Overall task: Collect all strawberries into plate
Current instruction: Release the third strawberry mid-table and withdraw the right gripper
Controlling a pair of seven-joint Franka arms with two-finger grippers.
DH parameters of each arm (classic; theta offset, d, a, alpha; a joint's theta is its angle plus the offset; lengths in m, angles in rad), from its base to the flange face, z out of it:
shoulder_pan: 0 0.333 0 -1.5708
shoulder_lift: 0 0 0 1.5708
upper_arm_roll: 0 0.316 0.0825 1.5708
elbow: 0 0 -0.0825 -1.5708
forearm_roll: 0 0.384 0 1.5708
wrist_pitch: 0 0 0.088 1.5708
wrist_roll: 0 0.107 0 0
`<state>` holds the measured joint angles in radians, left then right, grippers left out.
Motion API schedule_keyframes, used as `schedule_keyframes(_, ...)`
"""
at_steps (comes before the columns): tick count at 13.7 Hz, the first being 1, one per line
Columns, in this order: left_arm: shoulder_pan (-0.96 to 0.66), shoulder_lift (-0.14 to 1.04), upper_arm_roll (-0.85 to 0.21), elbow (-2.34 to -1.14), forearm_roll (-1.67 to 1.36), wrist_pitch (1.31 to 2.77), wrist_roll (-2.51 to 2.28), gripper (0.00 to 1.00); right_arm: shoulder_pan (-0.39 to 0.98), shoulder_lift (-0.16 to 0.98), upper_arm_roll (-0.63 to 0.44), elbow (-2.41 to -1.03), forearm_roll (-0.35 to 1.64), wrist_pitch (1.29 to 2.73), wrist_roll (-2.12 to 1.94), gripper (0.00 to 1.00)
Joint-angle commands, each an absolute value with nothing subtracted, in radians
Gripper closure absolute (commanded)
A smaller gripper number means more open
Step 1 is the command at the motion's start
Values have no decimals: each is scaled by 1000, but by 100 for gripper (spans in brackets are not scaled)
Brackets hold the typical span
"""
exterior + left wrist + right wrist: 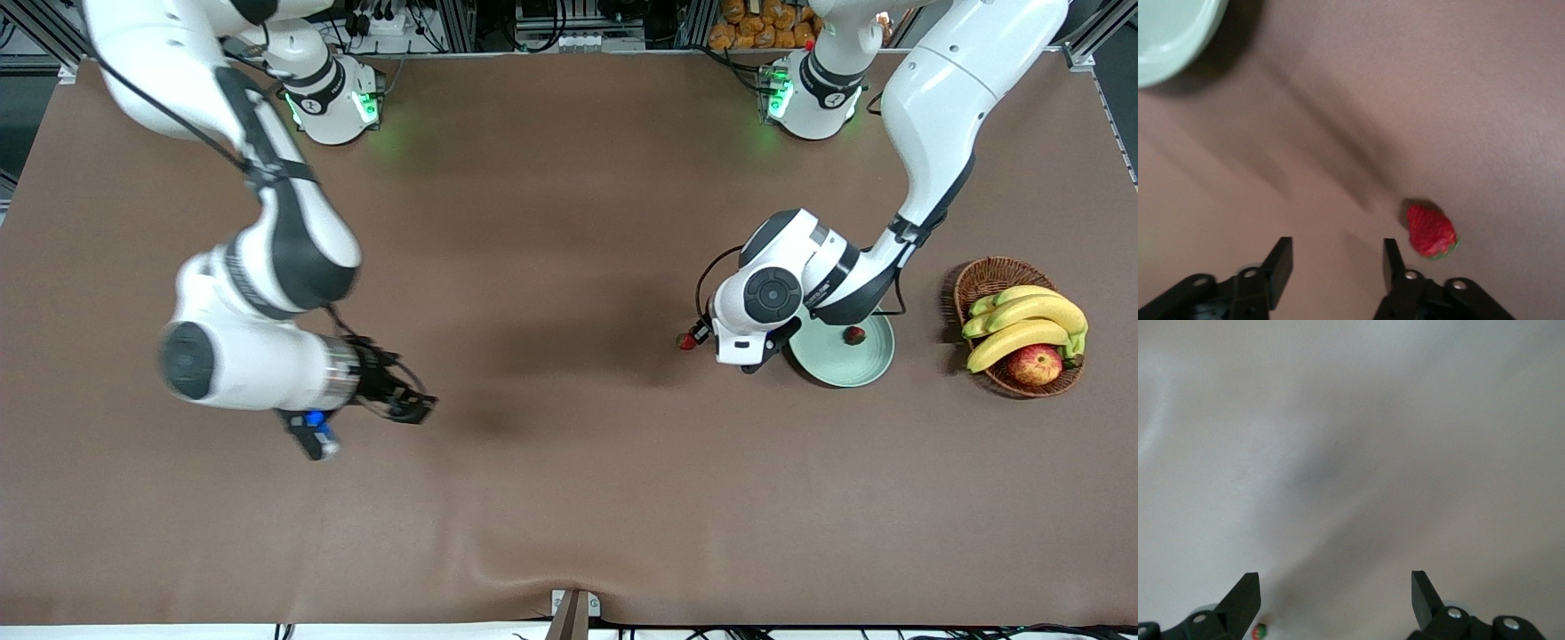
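Note:
One strawberry (685,340) lies on the brown table, just off the plate toward the right arm's end. In the left wrist view this strawberry (1430,232) sits outside the jaws, close beside one finger. Low over the table next to it, my left gripper (702,333) (1335,263) is open, with only bare table between its fingers. A second strawberry (853,335) rests in the pale green plate (858,372), whose rim (1178,47) shows in the left wrist view. My right gripper (411,404) (1335,593) moves open over bare table. A tiny red-green berry (1259,631) shows far off beside its finger.
A brown wicker basket (978,277) holding bananas (1022,324) and an apple (1036,364) stands beside the plate at the left arm's end of the table. The left arm's forearm hangs over part of the plate.

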<state>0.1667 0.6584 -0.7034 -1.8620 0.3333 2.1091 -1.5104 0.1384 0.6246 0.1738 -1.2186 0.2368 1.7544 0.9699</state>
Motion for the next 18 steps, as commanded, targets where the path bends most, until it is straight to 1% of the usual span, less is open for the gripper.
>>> schedule_keyframes(1, 149, 676, -684, -1841, 337, 2152, -1614, 29, 36, 457, 202, -1368, 212, 1705, 806, 0)
schedule_keyframes(3, 147, 681, -683, -1841, 339, 2196, -1673, 25, -6, 408, 202, -1370, 183, 1636, 744, 0)
schedule_keyframes(4, 141, 683, -683, -1841, 342, 2216, -1689, 22, -20, 379, 202, -1371, 137, 1603, 711, 0)
schedule_keyframes(6, 140, 681, -677, -1838, 341, 2233, -1690, 12, -50, 300, 202, -1391, 69, 1577, 594, 0)
schedule_keyframes(8, 135, 678, -676, -1833, 342, 2233, -1695, 12, -92, 203, 201, -1455, 69, 1559, 459, 0)
schedule_keyframes(10, 83, 689, -673, -1807, 337, 2233, -1716, 12, -95, 120, 193, -1511, 66, 1560, 427, 0)
schedule_keyframes(11, 62, 693, -645, -1804, 339, 2233, -1739, 12, -95, 82, 189, -1540, 66, 1557, 385, 0)
schedule_keyframes(13, 48, 690, -621, -1804, 342, 2233, -1764, 13, -65, 2, 131, -1633, 66, 1571, 333, 0)
schedule_keyframes(15, 49, 686, -620, -1813, 341, 2232, -1776, 13, -2, -37, 77, -1657, 67, 1565, 333, 0)
schedule_keyframes(18, 49, 689, -620, -1813, 342, 2240, -1818, 12, 28, -70, 32, -1693, 72, 1578, 334, 0)
